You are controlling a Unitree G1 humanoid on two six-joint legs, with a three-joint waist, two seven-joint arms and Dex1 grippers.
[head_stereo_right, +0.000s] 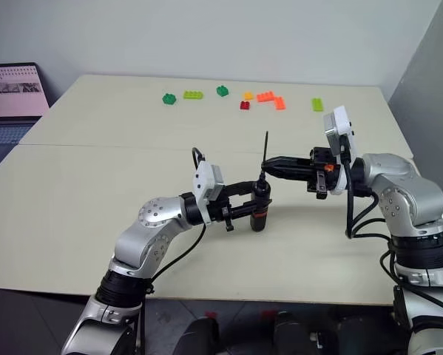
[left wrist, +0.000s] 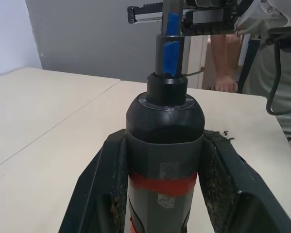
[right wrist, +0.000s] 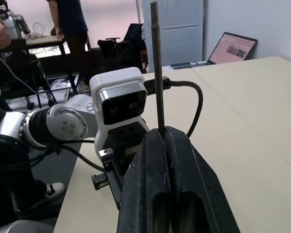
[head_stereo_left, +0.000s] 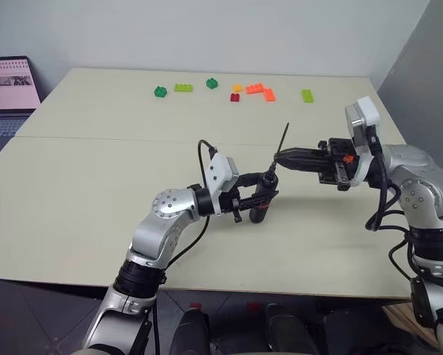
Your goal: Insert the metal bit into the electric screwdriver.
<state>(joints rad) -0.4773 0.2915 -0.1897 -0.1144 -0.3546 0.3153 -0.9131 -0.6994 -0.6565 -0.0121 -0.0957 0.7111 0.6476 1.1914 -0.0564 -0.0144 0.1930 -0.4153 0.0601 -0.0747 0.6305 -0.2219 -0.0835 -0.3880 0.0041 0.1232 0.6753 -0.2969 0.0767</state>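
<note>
Above a pale table (head_stereo_left: 95, 222), the left gripper (head_stereo_left: 259, 194) clamps the electric screwdriver (head_stereo_left: 263, 196) upright by its barrel, while the right gripper (head_stereo_left: 282, 157), fingers closed, pinches the metal bit (head_stereo_left: 282, 139) just over the screwdriver's tip. Toy bricks (head_stereo_left: 254, 90) lie along the table's far side.

On the table (head_stereo_left: 73, 222) lie eight toy bricks: two dark green (head_stereo_left: 160, 92), two lime green (head_stereo_left: 183, 87), two orange (head_stereo_left: 269, 94), one yellow and one dark red (head_stereo_left: 234, 97). There is one electric screwdriver (head_stereo_left: 261, 198), one metal bit (head_stereo_left: 282, 139) and one laptop (head_stereo_left: 7, 103)
</note>
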